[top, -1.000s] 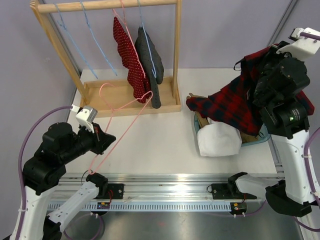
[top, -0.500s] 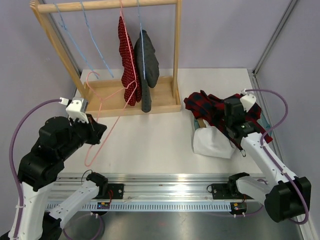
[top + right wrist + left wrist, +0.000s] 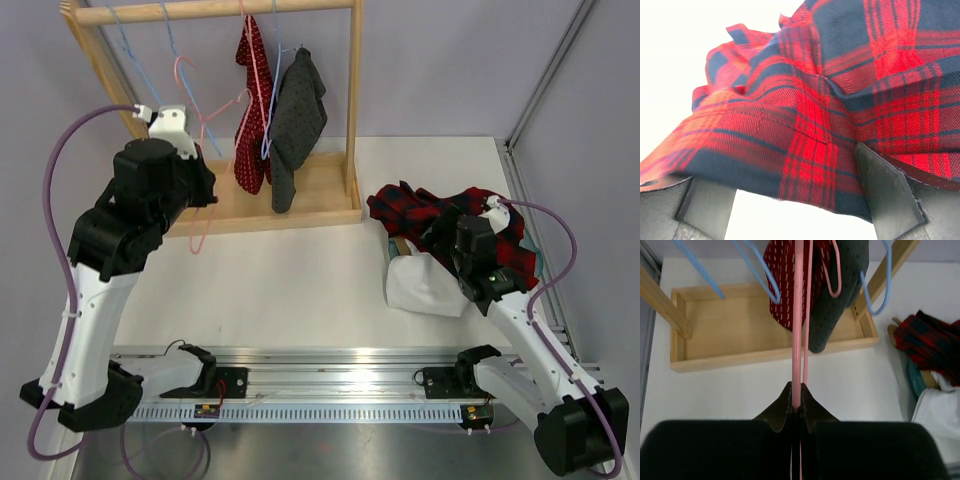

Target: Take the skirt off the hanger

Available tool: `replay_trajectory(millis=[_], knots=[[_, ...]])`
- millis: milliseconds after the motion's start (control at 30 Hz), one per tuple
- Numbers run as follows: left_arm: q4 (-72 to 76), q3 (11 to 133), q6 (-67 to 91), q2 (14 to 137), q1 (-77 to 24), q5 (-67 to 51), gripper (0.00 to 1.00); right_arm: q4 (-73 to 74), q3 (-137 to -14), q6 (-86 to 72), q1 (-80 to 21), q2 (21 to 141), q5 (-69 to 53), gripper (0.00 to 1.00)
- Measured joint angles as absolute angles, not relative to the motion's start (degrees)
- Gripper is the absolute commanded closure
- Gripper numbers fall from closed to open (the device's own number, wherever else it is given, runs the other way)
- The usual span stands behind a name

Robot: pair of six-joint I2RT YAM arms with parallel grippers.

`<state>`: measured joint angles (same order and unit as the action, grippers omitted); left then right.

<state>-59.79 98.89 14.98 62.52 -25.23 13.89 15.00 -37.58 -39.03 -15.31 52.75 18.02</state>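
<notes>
The red and navy plaid skirt [image 3: 415, 212] lies crumpled on a pile of clothes at the right of the table, off the hanger. My right gripper [image 3: 450, 238] sits low over it, open; in the right wrist view the plaid cloth [image 3: 805, 100] drapes loosely across the gap between the spread fingers [image 3: 887, 192]. The bare pink hanger [image 3: 203, 222] hangs near the left end of the rack, its hook up by the rail. My left gripper [image 3: 205, 195] is shut on its thin wire [image 3: 797, 340], pinched right at the gripper [image 3: 796, 402] tips.
The wooden rack [image 3: 210, 12] stands on its tray base [image 3: 330, 212] at the back. It carries a red dotted garment [image 3: 250, 140], a dark grey garment [image 3: 297, 120] and blue hangers [image 3: 125, 40]. A white cloth [image 3: 425, 285] lies under the skirt.
My right gripper has opened over the skirt on the pile. The left arm has risen and carried the pink hanger back toward the rack.
</notes>
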Motion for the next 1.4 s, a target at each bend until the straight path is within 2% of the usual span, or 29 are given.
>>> replay_trajectory(millis=[233,433,600,733,1000,1400], knots=[[-60.9,110.06,14.83,70.41,-25.23,18.68,1.0,16.62,-37.56,-38.92,-15.31,46.09,14.72,0.01],[-61.43,106.78,14.28,67.13,-25.23,21.96,1.0,17.08,-37.56,-38.92,-15.31,45.1,12.27,0.01],[-55.68,104.75,11.29,66.87,-25.23,23.09,1.0,17.1,-37.56,-38.94,-15.31,46.46,10.76,0.01],[-50.59,109.45,8.49,73.06,-24.71,23.4,1.0,17.5,-37.32,-38.94,-15.31,45.82,9.89,0.01],[-46.37,127.22,7.9,93.06,-18.63,19.92,1.0,19.68,-36.25,-38.92,-15.31,41.25,9.28,0.0],[-46.94,130.5,11.07,104.36,-9.52,11.44,1.0,22.41,-34.46,-38.92,-15.31,36.75,6.81,0.0]])
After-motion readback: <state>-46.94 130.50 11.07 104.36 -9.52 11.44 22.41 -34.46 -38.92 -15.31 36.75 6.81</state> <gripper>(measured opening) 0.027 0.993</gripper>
